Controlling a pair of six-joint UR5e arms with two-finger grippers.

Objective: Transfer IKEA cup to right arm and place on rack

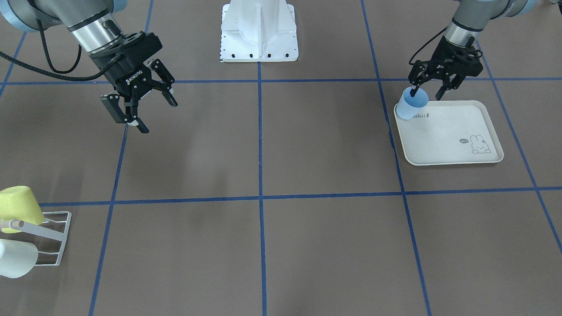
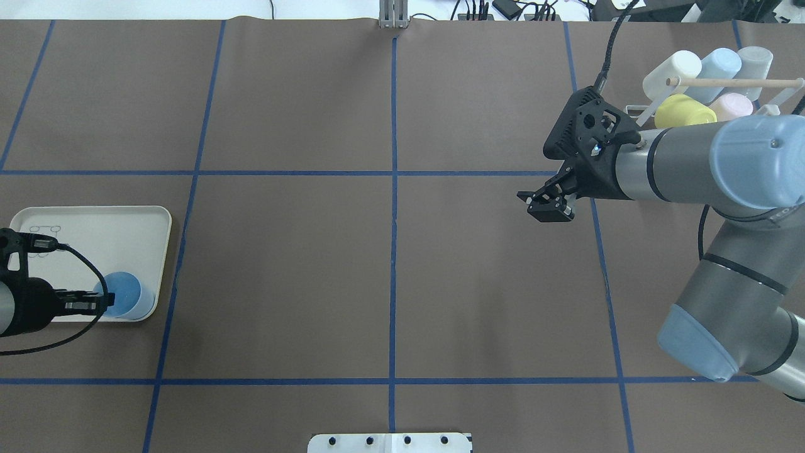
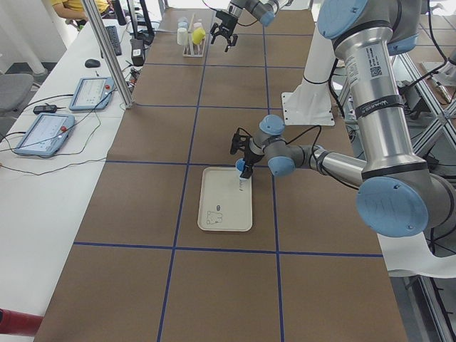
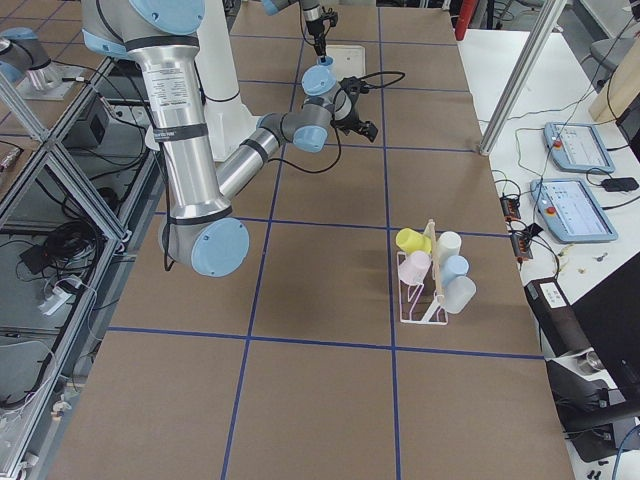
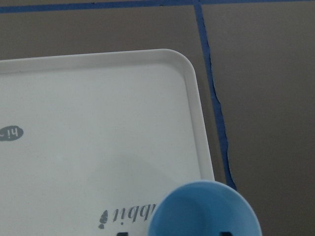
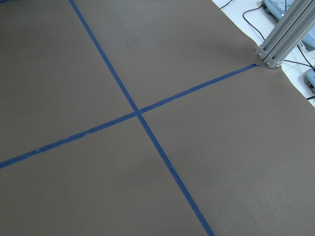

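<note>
The light-blue IKEA cup (image 1: 410, 106) stands upright in a corner of the cream rabbit-print tray (image 1: 452, 145). My left gripper (image 1: 426, 94) is open over the cup, one finger inside the mouth and the other outside the rim above the tray. The left wrist view shows the cup's open mouth (image 5: 206, 211) at its bottom edge. My right gripper (image 1: 158, 117) hangs open and empty above the table, far from the cup. From overhead the right gripper (image 2: 548, 207) sits just short of the white wire rack (image 2: 729, 82).
The rack (image 1: 52, 237) holds several cups, among them a yellow one (image 1: 19, 208) and a white one (image 1: 15, 259). The robot's white base (image 1: 259, 33) stands at the middle of the table's back edge. Blue tape lines cross the brown table cover. Tablets lie on a side desk (image 4: 570, 180).
</note>
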